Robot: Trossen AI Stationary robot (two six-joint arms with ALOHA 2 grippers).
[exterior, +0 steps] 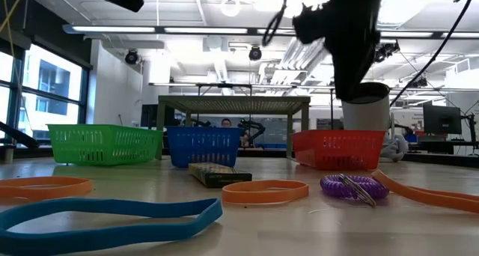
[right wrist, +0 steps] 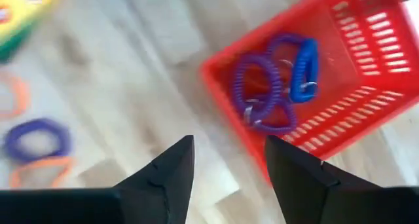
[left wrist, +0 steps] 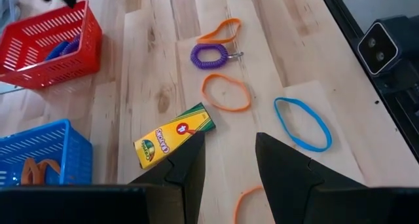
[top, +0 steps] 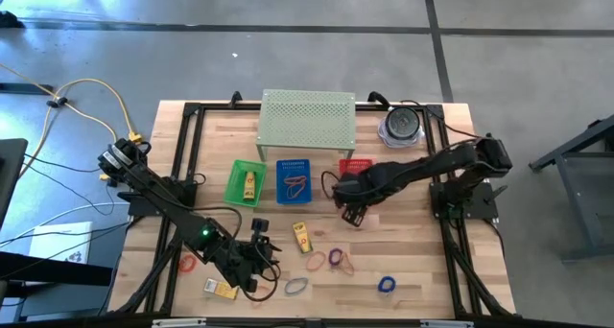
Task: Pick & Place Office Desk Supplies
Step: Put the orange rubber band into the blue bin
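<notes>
A blue band (exterior: 105,215) lies nearest on the table (top: 422,270). My right tool (right wrist: 229,178) hangs open and empty beside the red basket (right wrist: 366,80); the purple coil (top: 335,258) lies nearer it than my left tool (left wrist: 229,168), open and empty.

The high view looked straight down on the whole table (top: 422,270). The low view faced level across it. Both wrist views looked down closely, sharing the red basket (left wrist: 49,50).
</notes>
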